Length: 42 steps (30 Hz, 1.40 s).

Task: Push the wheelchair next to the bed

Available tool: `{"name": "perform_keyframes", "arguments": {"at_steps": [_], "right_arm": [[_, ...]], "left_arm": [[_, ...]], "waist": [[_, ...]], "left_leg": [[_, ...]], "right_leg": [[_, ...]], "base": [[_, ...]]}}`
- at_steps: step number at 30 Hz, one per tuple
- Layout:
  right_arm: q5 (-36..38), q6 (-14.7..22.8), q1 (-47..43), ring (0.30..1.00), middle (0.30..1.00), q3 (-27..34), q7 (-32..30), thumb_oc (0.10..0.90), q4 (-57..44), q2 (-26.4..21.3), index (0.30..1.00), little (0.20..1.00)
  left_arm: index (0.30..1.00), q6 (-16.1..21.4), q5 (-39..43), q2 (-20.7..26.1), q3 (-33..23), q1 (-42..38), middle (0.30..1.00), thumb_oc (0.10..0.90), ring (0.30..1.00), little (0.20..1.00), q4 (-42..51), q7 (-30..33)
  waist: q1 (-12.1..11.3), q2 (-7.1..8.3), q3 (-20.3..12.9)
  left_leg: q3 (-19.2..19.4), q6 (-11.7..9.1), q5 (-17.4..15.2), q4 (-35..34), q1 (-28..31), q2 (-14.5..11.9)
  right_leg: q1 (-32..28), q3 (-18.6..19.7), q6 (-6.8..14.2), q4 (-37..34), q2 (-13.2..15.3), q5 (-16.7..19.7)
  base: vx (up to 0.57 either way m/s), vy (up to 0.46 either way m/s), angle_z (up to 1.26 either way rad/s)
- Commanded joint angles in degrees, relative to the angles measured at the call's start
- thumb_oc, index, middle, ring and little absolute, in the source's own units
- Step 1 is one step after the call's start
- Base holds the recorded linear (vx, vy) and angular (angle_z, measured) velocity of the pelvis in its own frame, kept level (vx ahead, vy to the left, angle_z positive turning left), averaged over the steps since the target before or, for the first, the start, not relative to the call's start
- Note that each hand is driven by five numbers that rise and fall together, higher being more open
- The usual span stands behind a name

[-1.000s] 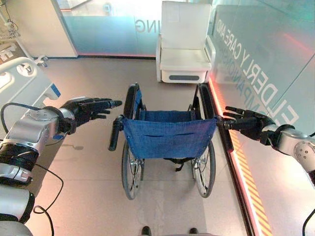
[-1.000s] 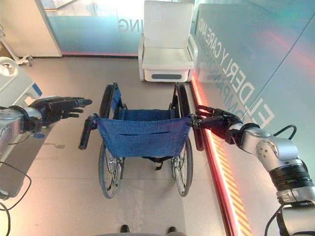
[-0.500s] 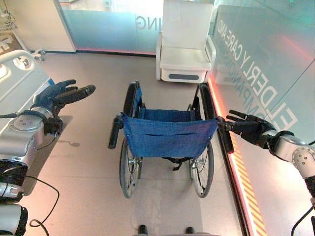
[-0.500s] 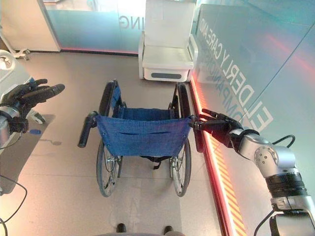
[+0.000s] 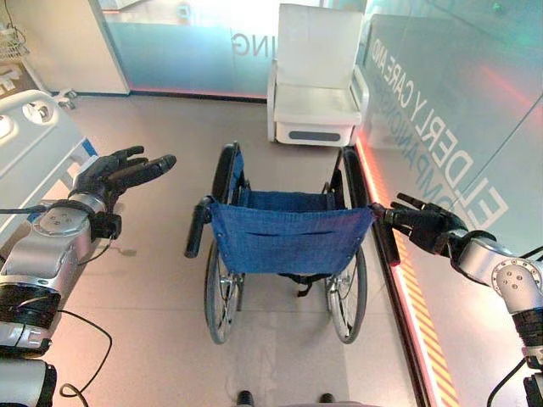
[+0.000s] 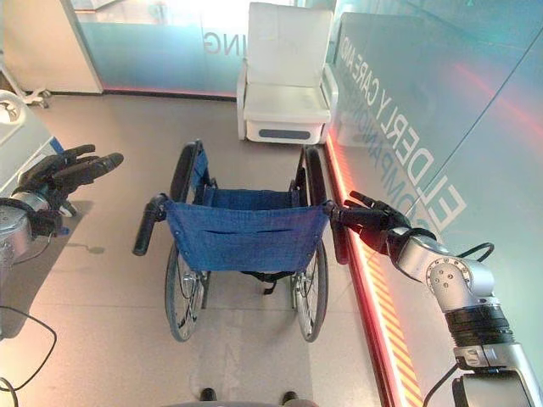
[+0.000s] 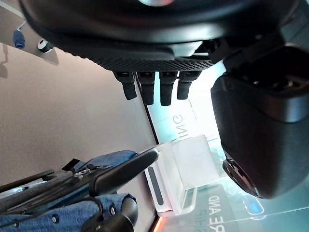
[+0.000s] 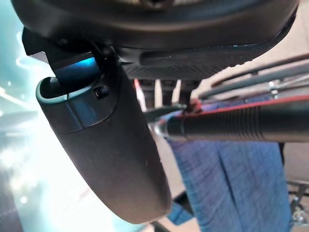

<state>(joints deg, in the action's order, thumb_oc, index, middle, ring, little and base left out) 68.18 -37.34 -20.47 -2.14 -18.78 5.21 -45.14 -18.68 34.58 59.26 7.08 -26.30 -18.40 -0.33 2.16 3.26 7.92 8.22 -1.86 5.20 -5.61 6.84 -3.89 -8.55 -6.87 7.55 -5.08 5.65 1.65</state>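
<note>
Directly ahead of the robot, on the bare floor (image 5: 153, 339), the wheelchair (image 5: 288, 237) stands upright with its blue back panel facing the camera. It is square to a white armchair (image 5: 318, 80) further along the room. A glass wall (image 5: 458, 127) runs close down its right side.

The bed (image 5: 34, 144) shows as a white end panel at the left edge of the head views. It is well apart from the wheelchair, with open floor between them. Judgement: the wheelchair has yet to be brought beside the bed; the task is at its start.

Right robot hand (image 6: 369, 222): fingers extended, reaching in against the right push handle (image 8: 231, 126). The wrist view shows the ribbed grip lying just past the palm, with no fingers wrapped around it. Contact is likely; a firm hold is not shown.

Left robot hand (image 5: 119, 174): fingers straight and spread, holding nothing, raised well to the left of the left push handle (image 5: 197, 229) and nearer the bed than the chair.

Outstanding, by judgement: bring the left robot hand to its handle, close both hands on the grips, then turn the wheelchair leftward and roll it alongside the bed. The glass wall leaves little room on the right.
</note>
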Motion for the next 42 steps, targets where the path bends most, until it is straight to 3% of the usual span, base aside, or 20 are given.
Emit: {"name": "perform_keyframes", "arguments": {"at_steps": [1,14,19,20,22,24,28,30,38,41,42], "right_arm": [[6.22,1.92,-1.29,0.9,0.9,-0.04,0.16,0.8,-6.81,0.26,0.9,0.9],[11.19,-1.53,2.72,0.9,0.9,-0.45,-3.14,0.8,-10.04,0.75,0.9,0.9],[2.48,-4.54,3.91,0.9,0.9,-0.63,-0.77,0.8,-10.61,-0.15,0.9,0.9],[-6.03,-4.63,4.26,0.9,0.9,-0.79,3.06,0.8,-10.42,-0.73,0.9,0.9],[-9.65,-7.67,4.45,0.9,0.9,-0.98,6.24,0.8,-10.36,-2.38,0.9,0.9],[-19.36,-8.94,4.74,0.9,0.9,-1.29,13.0,0.8,-10.0,-3.98,0.9,0.9],[-29.66,-13.24,5.62,0.9,0.9,-2.25,23.59,0.8,-8.91,-6.63,0.9,0.9],[-30.15,-14.35,6.63,0.9,0.9,-3.0,25.5,0.8,-8.65,-7.16,0.9,0.9],[-29.88,-14.69,7.29,0.9,0.9,-3.62,24.65,0.8,-7.37,-5.68,0.9,0.9],[-28.43,-12.41,6.73,0.9,0.9,-3.62,23.47,0.8,-6.89,-5.16,0.9,0.9],[-26.6,-9.77,6.38,0.9,0.9,-3.38,22.49,0.8,-7.21,-4.84,0.9,0.9]], "left_arm": [[0.9,3.05,0.21,2.27,-4.81,-2.87,0.9,0.8,0.9,0.9,4.77,2.38],[0.9,1.81,0.61,1.95,-5.62,-1.0,0.9,0.8,0.9,0.9,8.1,2.92],[0.9,1.5,0.96,1.55,-5.79,-0.38,0.9,0.8,0.9,0.9,9.18,3.68],[0.9,1.42,1.12,1.49,-5.88,-0.18,0.9,0.8,0.9,0.9,9.38,3.76],[0.9,1.02,1.41,1.54,-6.1,0.16,0.9,0.8,0.9,0.9,10.05,3.95],[0.9,1.02,1.42,1.56,-6.45,0.67,0.9,0.8,0.9,0.9,10.35,3.83],[0.9,1.69,1.45,1.62,-6.71,1.17,0.9,0.8,0.9,0.9,10.35,3.61],[0.9,2.16,1.56,1.49,-6.52,1.41,0.9,0.8,0.9,0.9,10.51,3.97],[0.9,2.17,0.96,0.42,-5.98,1.29,0.9,0.8,0.9,0.9,10.8,4.39],[0.9,2.31,0.78,0.16,-5.59,0.91,0.9,0.8,0.9,0.9,10.21,4.13],[0.9,2.26,0.58,-0.07,-5.49,1.01,0.9,0.8,0.9,0.9,10.24,3.93]], "waist": [[-0.34,-1.8,-3.4],[0.16,-1.78,-3.06],[0.53,-1.76,-2.81],[0.61,-1.79,-2.8],[0.72,-1.76,-2.76],[0.78,-1.72,-2.64],[0.98,-1.55,-2.36],[1.03,-1.47,-2.06],[0.94,-1.53,-1.7],[0.88,-1.6,-1.46],[0.81,-1.64,-1.32]], "left_leg": [[1.45,2.08,-8.53,0.61,2.1,5.12],[1.49,2.35,-8.32,0.61,2.12,5.4],[1.1,2.53,-8.25,0.61,2.09,5.58],[1.02,2.5,-8.23,0.61,2.07,5.6],[0.86,2.54,-8.2,0.61,2.08,5.69],[0.69,2.57,-8.13,0.61,2.14,5.75],[0.55,2.63,-7.99,0.61,2.09,5.83],[0.43,2.69,-7.93,0.61,2.13,5.84],[0.41,2.84,-7.88,0.61,2.23,5.97],[0.46,2.9,-7.86,0.61,2.29,6.01],[0.46,2.91,-7.9,0.61,2.32,6.02]], "right_leg": [[0.17,-2.01,-1.09,0.08,-1.92,-1.38],[0.43,-1.24,-1.07,0.56,-2.06,-1.39],[0.69,-0.26,-1.24,0.95,-2.43,-1.54],[0.75,-0.05,-1.22,1.03,-2.47,-1.56],[0.86,0.31,-1.26,1.17,-2.58,-1.6],[0.88,0.63,-1.31,1.38,-2.7,-1.7],[1.17,1.15,-1.4,1.99,-2.89,-1.89],[1.26,1.32,-1.49,2.34,-2.98,-2.0],[1.44,1.39,-1.52,2.8,-3.09,-2.06],[1.48,1.31,-1.52,2.99,-3.09,-2.08],[1.47,1.25,-1.5,3.01,-3.08,-2.1]], "base": [[0.0,0.0,0.0],[0.0,0.0,0.0],[0.0,0.0,0.0],[0.0,0.0,0.0],[0.0,0.0,0.0],[0.0,0.0,0.0],[0.0,0.0,0.0],[0.0,0.0,0.0],[0.0,0.0,0.0],[0.0,0.0,0.0],[0.0,0.0,0.0]]}}
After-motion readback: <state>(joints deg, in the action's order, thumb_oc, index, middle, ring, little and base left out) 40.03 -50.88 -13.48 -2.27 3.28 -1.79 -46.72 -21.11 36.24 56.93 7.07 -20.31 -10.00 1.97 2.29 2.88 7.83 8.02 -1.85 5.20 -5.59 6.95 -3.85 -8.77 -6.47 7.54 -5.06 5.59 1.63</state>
